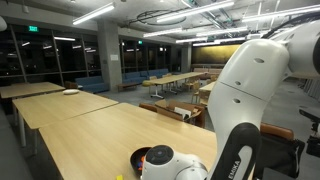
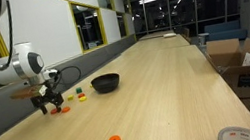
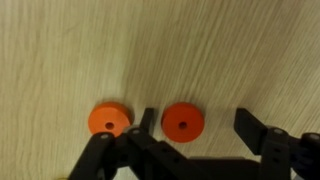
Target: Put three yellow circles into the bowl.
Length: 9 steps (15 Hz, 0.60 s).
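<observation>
Gripper (image 3: 197, 119) astride flat orange disc (image 3: 183, 121)

Orange discs (image 3: 183, 121): three, two at the claw (image 3: 196, 120), one well apart. Black bowl (image 2: 106, 83): one, near the claw. Yellow circle (image 2: 82, 97): one.

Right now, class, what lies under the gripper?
On the wooden table: one orange disc inside the open gripper, a second orange disc just outside it. The gripper's body hides only part of the table.
</observation>
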Available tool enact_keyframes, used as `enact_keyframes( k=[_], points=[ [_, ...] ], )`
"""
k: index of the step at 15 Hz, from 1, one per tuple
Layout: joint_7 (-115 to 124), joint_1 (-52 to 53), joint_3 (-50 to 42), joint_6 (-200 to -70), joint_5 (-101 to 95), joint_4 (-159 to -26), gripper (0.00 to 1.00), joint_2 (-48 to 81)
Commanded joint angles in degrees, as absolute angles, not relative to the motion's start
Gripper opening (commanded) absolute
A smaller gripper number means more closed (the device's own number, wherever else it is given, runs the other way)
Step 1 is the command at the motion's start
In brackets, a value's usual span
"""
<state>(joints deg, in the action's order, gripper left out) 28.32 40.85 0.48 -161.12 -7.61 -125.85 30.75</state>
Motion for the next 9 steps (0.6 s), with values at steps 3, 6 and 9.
enact_keyframes(
  k=[3, 6, 9],
  points=[
    [27.7, 41.2, -0.4, -159.9, -8.0, -124.4, 0.36, 30.5],
    [28.2, 41.7, -1.1, -159.3, -8.8, -124.3, 0.24, 30.0],
    [28.9, 42.5, -2.4, -158.4, -10.1, -124.5, 0.25, 29.5]
  ],
)
